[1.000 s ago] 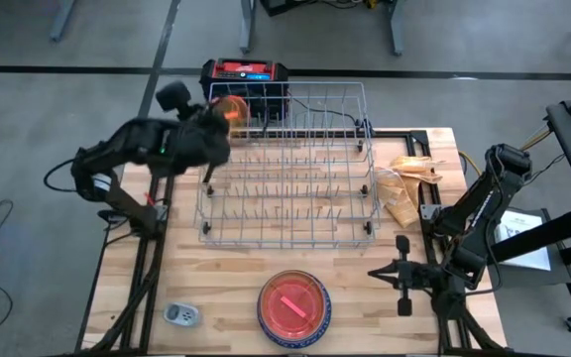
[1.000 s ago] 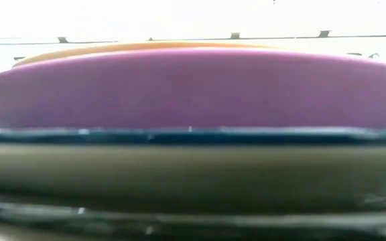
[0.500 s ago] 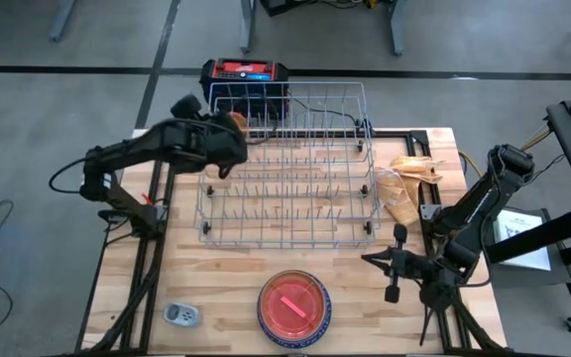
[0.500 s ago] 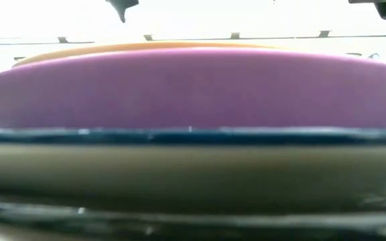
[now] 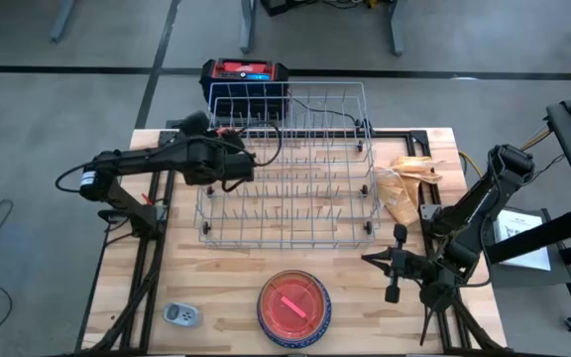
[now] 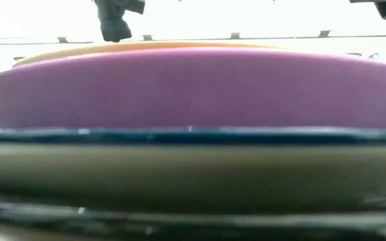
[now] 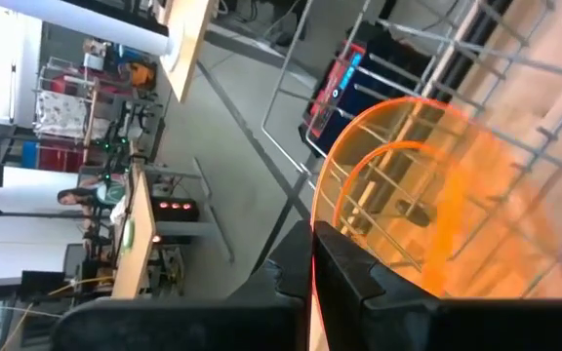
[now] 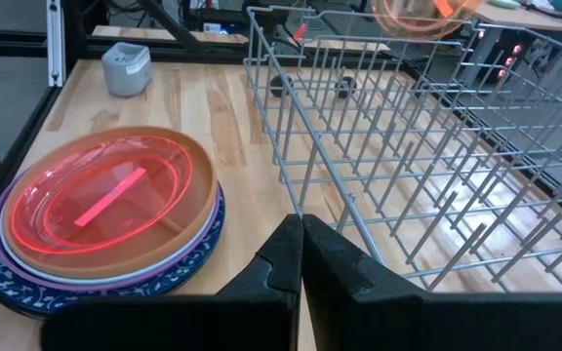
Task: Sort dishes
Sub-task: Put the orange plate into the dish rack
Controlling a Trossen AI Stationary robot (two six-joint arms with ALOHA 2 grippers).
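My left gripper (image 5: 243,161) hangs over the far left corner of the wire rack (image 5: 285,203), shut on a translucent orange plate (image 7: 427,195); the right wrist view catches that plate (image 8: 422,15) above the rack. The other dishes are a stack of plates (image 5: 293,305) at the table's near edge. A pink translucent dish (image 8: 105,195) lies in the brown top plate, over purple (image 6: 193,87) and blue speckled (image 8: 208,234) ones. My right gripper (image 5: 395,263) waits shut, right of the stack, touching nothing. My left gripper pinches the orange plate at its rim (image 7: 312,255) between its two fingers, the thin edge running up out of the gap. The plate is lifted clear above the rack wires, held at a tilt.
The rack fills the table's middle, with upright tines inside. A red-and-black box (image 5: 244,74) stands behind it, crumpled tan paper (image 5: 409,183) lies to its right, and a small grey-white device (image 5: 179,314) sits at the near left.
My left gripper has come down with the orange plate toward the rack's far left corner, moving slightly toward the near edge and tipping more level. The plate stays in its fingers. My right gripper has turned a little in place.
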